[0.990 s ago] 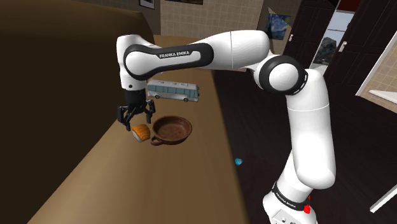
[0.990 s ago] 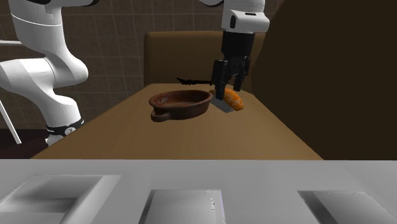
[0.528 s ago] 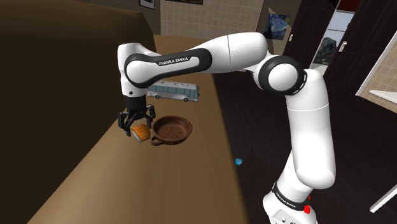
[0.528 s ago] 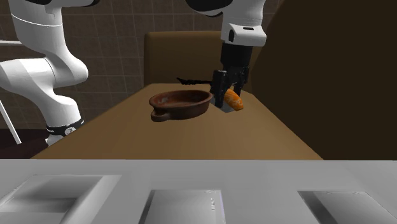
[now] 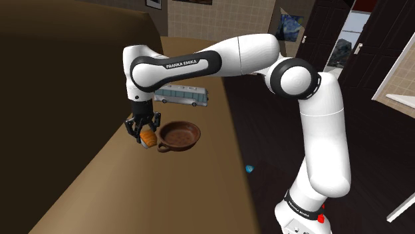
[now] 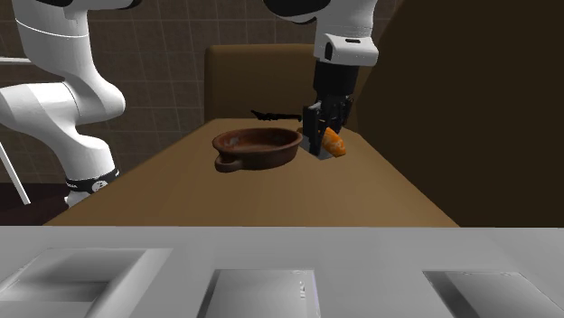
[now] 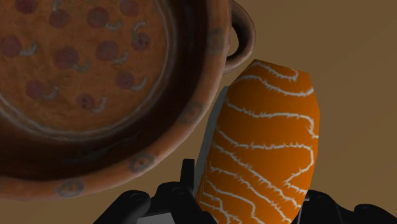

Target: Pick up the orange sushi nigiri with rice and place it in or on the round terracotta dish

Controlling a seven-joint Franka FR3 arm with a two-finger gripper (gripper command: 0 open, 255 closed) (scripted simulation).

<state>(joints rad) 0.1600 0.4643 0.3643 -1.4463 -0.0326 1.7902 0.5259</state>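
Note:
The orange sushi nigiri [image 5: 147,138] [image 6: 334,144], striped white on top with white rice under it, lies on the brown table beside the round terracotta dish [image 5: 181,135] [image 6: 258,146]. My gripper [image 5: 143,131] [image 6: 319,142] is straight above it, fingers down at its sides and shut on it. In the wrist view the nigiri [image 7: 264,146] stands between the fingers of the gripper [image 7: 249,192], with one fingertip [image 7: 188,177] against its rice side. The dish [image 7: 95,83] has a small loop handle and a spotted inside, and lies right next to the nigiri.
A white toy bus [image 5: 181,95] stands on the table behind the dish. A dark high panel runs along the table on the shoulder view's left. The table edge [image 5: 229,126] is just beyond the dish. A grey counter [image 6: 271,271] spans the second exterior view's foreground.
The gripper came down over the nigiri and its fingers closed from wide apart onto the nigiri's sides. The nigiri and dish stayed in place.

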